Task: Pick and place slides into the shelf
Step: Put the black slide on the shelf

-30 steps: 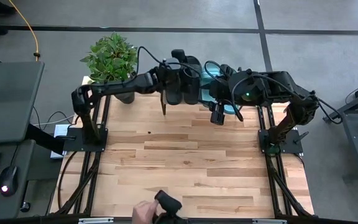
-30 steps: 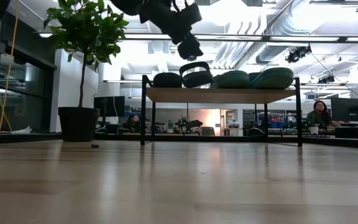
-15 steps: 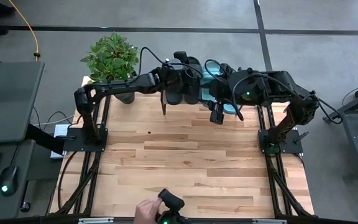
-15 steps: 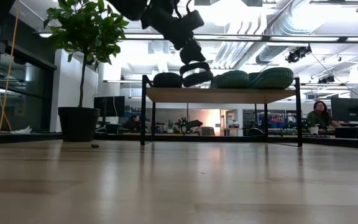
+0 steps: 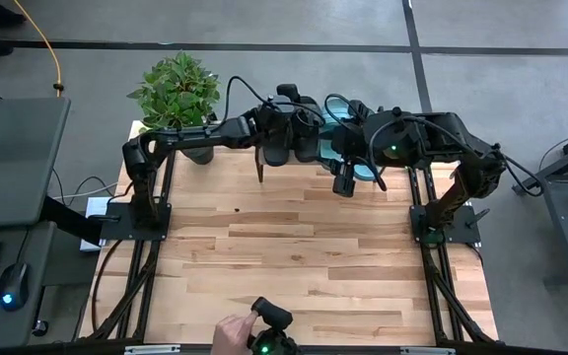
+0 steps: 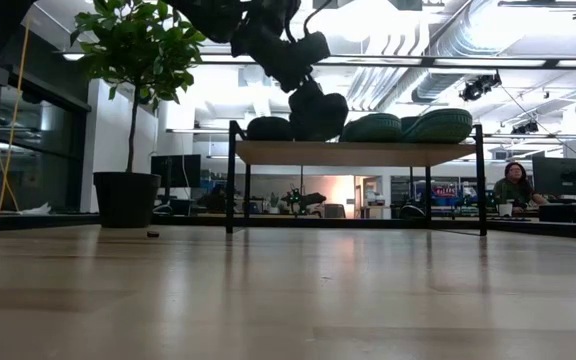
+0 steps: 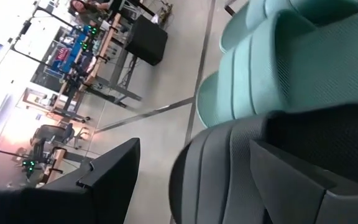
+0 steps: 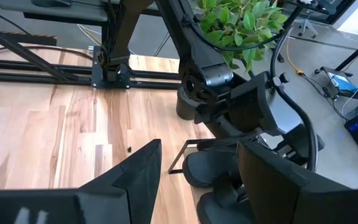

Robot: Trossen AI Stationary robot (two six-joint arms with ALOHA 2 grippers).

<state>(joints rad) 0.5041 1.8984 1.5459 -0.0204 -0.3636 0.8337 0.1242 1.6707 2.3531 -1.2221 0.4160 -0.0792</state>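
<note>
desk (image 5: pixel 294 247): the light wood desk is filling the middle of the high view, bare of slides.
shelf (image 6: pixel 358 152): the low rack is standing at the desk's far edge, centre of the low view, its plank top carrying all four slides in a row.
teal slides (image 6: pixel 408 126): the two are sitting on the plank's right part, touching each other; nothing is gripping them.
black slides (image 6: pixel 268 128): one is resting near the plank's left end; the other (image 6: pixel 318 115) is just right of it, under the left arm's tip, and seems to be touching or nearly touching the plank.
left jaws (image 6: pixel 308 95): they are coming down from the upper centre of the low view and, judging by the left wrist view, are part open around that second black slide's (image 7: pixel 229 174) strap.
key relation: the second black slide is lying directly below the jaws, in the slot between the left black slide and the teal pair; its long axis seems to be running front to back across the plank.
right jaws (image 8: pixel 197 180): spread apart, holding nothing, they are waiting over the shelf's right part, upper centre-right of the high view.
nearer arm: the left arm, clearly.
person's hand (image 5: pixel 230 335): it is resting at the bottom edge of the high view, well apart.
</note>
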